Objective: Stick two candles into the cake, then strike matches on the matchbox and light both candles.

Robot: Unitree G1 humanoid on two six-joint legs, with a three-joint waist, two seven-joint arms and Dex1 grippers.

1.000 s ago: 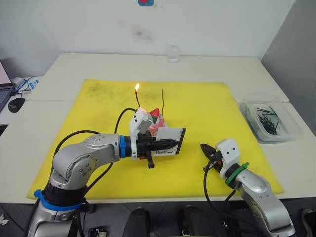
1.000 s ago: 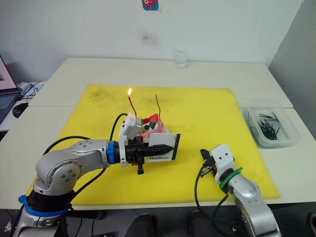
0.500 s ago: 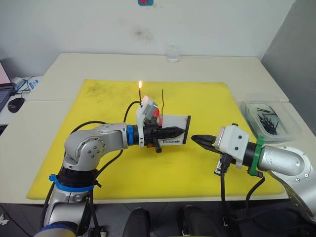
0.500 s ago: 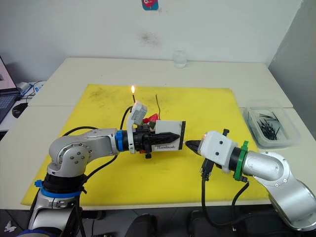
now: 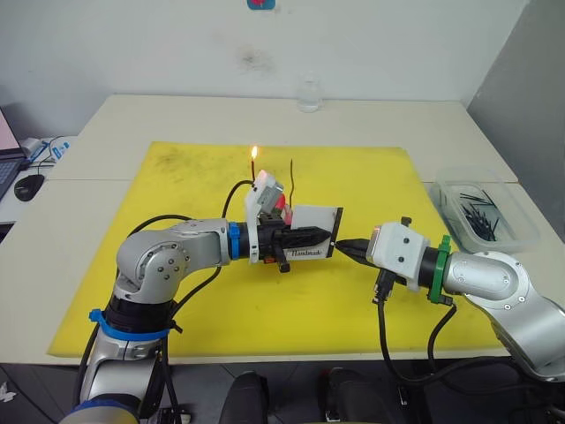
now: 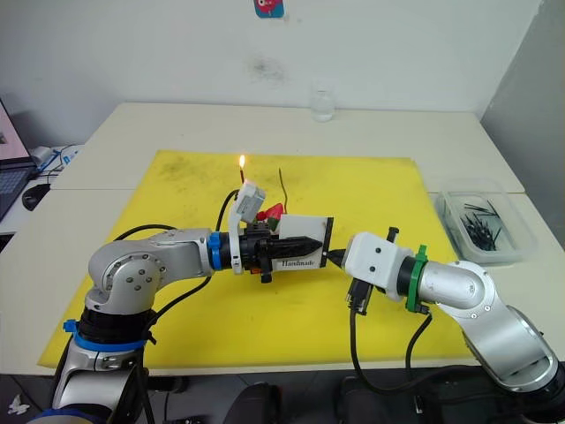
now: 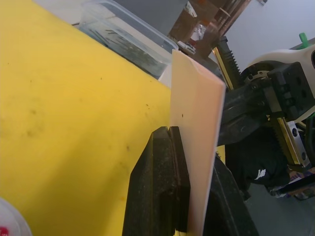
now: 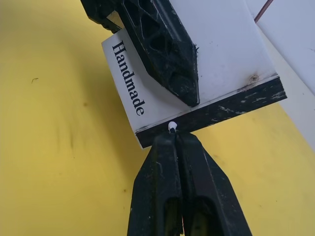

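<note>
One match [image 8: 172, 126] tip visible; cake [image 5: 281, 205] mostly hidden.

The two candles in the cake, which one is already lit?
The candle on the robot's left, the reddish one, carries a small flame at its tip. The other candle, to its right, stands dark with no flame.

— How do the arms stand?
— The left gripper [image 5: 320, 237] points toward the robot's right, fingers clamped flat on the matchbox [image 5: 311, 233]. The right gripper [image 5: 346, 248] reaches across, fingers pressed together on a match [image 8: 172, 126] at the box's black strip.
</note>
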